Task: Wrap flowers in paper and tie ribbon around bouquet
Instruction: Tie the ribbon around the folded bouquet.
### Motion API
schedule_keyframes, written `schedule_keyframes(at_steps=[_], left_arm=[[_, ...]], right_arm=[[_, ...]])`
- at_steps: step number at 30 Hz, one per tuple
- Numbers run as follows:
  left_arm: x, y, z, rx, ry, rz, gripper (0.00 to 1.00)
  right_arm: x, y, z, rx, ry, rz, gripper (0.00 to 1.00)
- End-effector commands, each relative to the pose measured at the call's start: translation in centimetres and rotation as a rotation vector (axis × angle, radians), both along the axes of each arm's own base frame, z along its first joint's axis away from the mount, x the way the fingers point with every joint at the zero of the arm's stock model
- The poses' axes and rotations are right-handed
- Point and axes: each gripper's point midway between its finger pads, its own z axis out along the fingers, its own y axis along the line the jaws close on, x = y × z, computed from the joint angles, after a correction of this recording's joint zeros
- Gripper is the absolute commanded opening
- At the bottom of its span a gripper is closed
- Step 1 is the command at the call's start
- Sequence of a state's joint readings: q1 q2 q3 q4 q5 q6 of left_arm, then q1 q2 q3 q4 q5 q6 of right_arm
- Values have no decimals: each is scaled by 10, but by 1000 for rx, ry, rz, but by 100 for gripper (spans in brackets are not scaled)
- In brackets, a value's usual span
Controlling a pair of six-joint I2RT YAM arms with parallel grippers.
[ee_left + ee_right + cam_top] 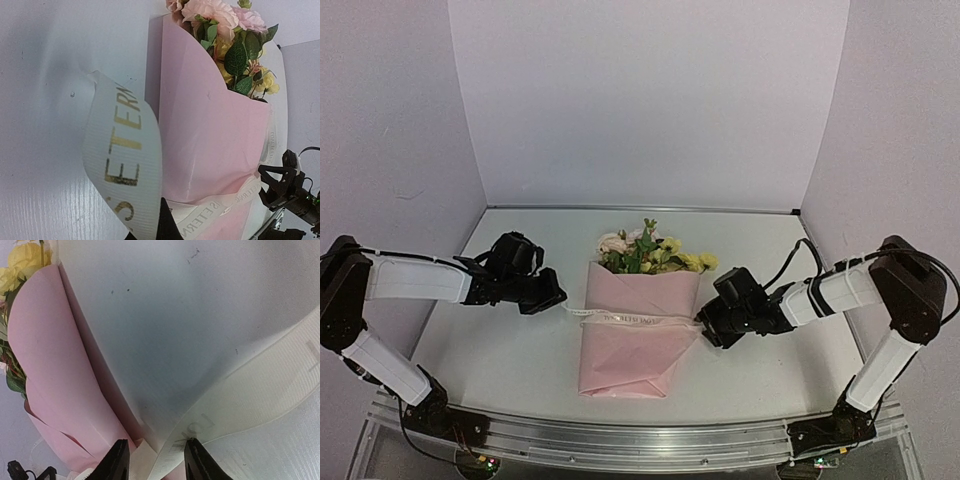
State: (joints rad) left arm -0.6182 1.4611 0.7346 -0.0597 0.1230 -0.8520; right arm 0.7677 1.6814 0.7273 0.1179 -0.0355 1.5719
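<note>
White table (490,370): one surface, carrying everything.
Bouquet (640,300): one, lying mid-table, blooms toward the far edge and folded foot toward the near edge, so each arm could reach its waist from its own side.
Paper (625,365): one pink sheet, folded round the stems as a cone.
Ribbon (630,319): one cream strip with printed letters, laid across the paper's middle, its ends running out toward the table's left and right edges, apparently for tying.
Left gripper (555,297): one, fingers clamped on the ribbon's left end, probably to keep it taut.
Right gripper (155,442): one, fingers apart, the ribbon's right end passing between them unpinched.
Flowers (650,252): one small bunch, pink and yellow, poking from the paper's far end.
</note>
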Motion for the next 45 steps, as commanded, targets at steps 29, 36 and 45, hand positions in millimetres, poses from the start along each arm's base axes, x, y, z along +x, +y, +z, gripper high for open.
schedule_keyframes(at_steps=[29,36,45], left_arm=[[8,5,25,-20,-73,41,0],[8,9,24,-22,-72,65,0],[7,13,22,-15,-68,78,0]], right_arm=[[-18,-10,-35,165,138,-224,28],[-15,-20,-29,146,100,-231,22],[-7,-21,-10,105,40,-194,18]])
